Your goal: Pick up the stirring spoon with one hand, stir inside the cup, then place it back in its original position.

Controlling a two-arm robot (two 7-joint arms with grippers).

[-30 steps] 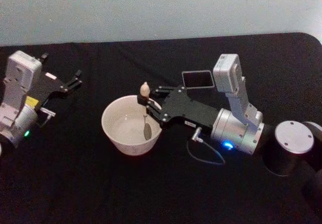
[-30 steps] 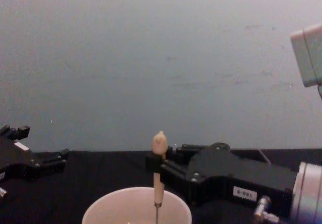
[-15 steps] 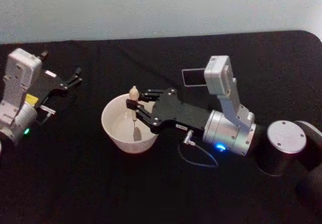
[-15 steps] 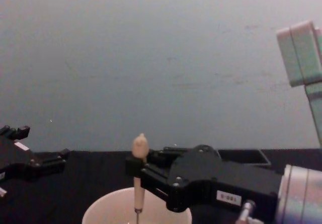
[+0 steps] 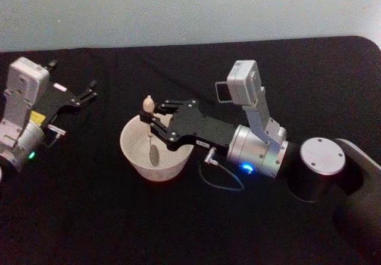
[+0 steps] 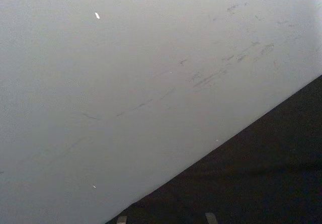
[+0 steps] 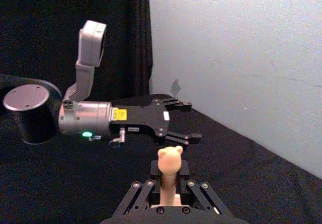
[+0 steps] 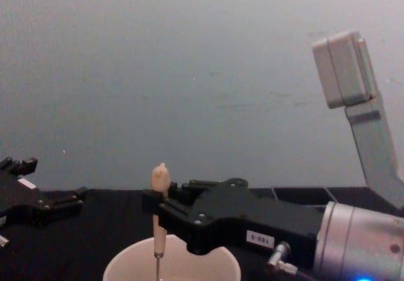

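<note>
The stirring spoon (image 5: 148,107) stands upright with its knobbed beige top above the cup (image 5: 164,172) and its thin metal shaft reaching down inside. My right gripper (image 5: 149,121) is shut on the spoon's handle just under the knob, over the cup's left half. From the chest view the spoon (image 8: 159,221) hangs over the cream cup (image 8: 208,262), held by the right gripper (image 8: 154,205). The right wrist view has the spoon's top (image 7: 169,159) rising between the fingers. My left gripper (image 5: 89,92) rests open at the far left of the table, apart from the cup.
A dark square holder box (image 5: 221,92) sits behind the right arm, partly hidden by its wrist camera. Black cloth covers the table, with a pale wall behind. The left gripper (image 7: 185,121) faces the right wrist camera from across the table.
The right gripper has carried the spoon leftwards, from the cup's right rim to over its left half. The left arm has stayed still.
</note>
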